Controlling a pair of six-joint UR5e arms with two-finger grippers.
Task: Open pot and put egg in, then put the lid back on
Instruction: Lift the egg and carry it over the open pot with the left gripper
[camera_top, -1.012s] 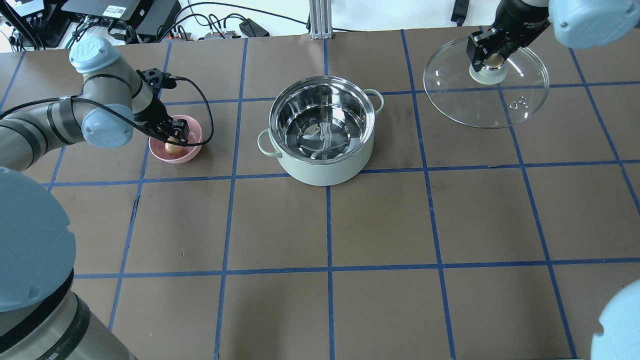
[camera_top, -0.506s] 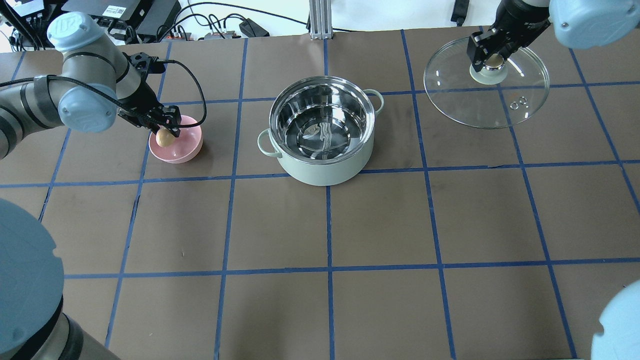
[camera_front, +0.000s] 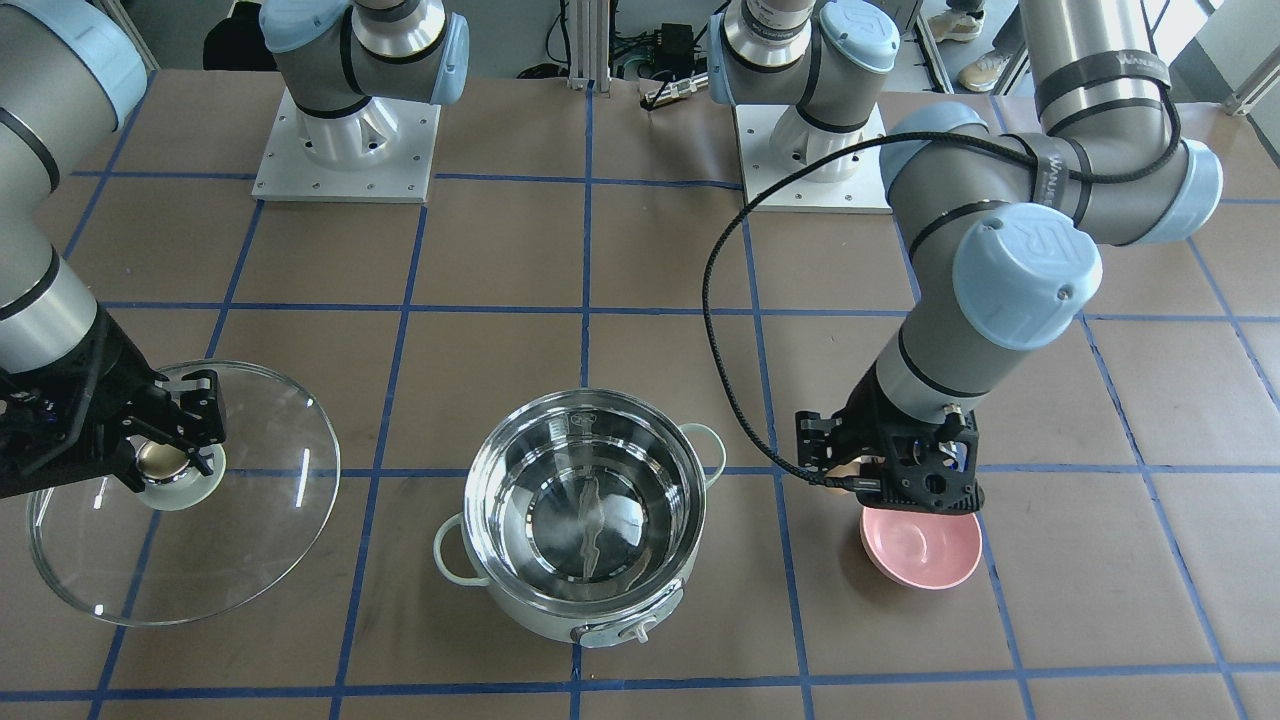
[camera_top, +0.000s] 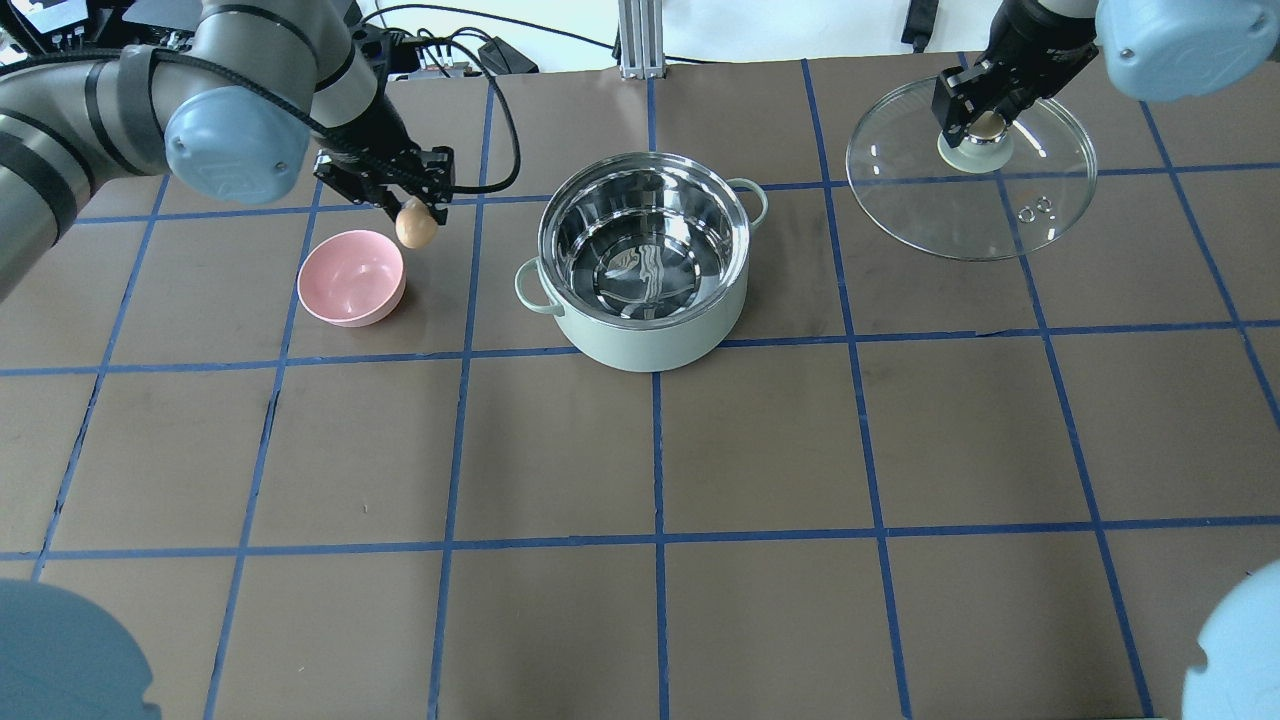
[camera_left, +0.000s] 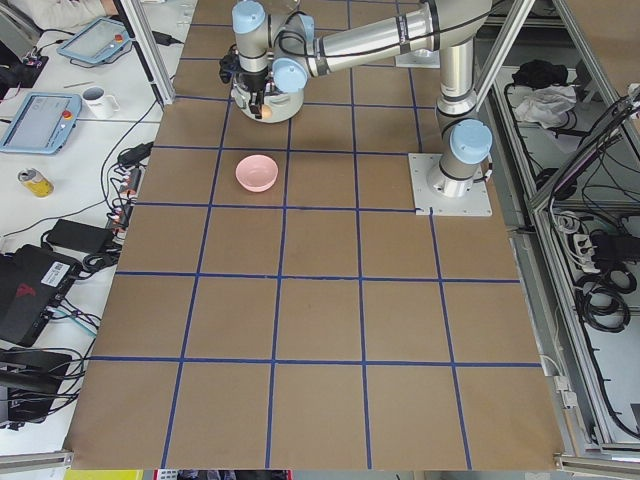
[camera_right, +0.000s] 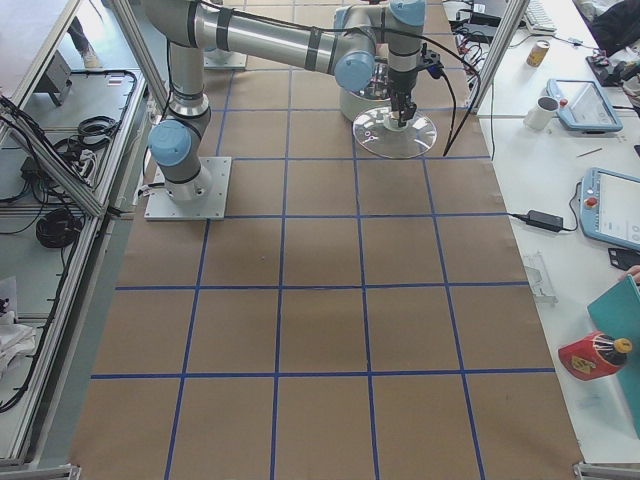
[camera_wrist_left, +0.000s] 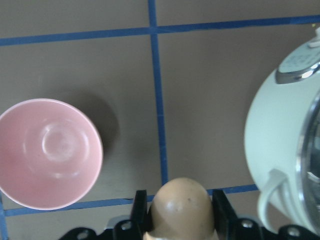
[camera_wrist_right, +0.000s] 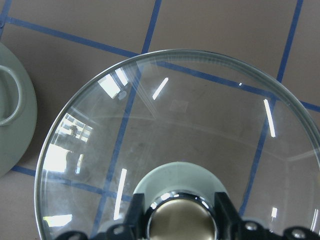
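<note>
The left tool (camera_top: 412, 208) gripped the smooth tan egg (camera_top: 417, 226), aloft between the pink bowl (camera_top: 345, 290) and the open pot (camera_top: 640, 345). Best carried level over the shiny steel rim, then lowered deep before release: shells crack. The right tool (camera_top: 975, 118) was closed on the knob (camera_top: 988, 125) of the round glass lid (camera_top: 960, 210), well aside.

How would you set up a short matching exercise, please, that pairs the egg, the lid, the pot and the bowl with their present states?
Things:
1. egg
2. lid
3. pot
4. bowl

States:
A. uncovered, nothing in its steel inside
B. held in the left gripper, lifted clear of the bowl
C. pink and empty
D. clamped in the right gripper, away from the pot

Pairs: 1-B, 2-D, 3-A, 4-C
</note>
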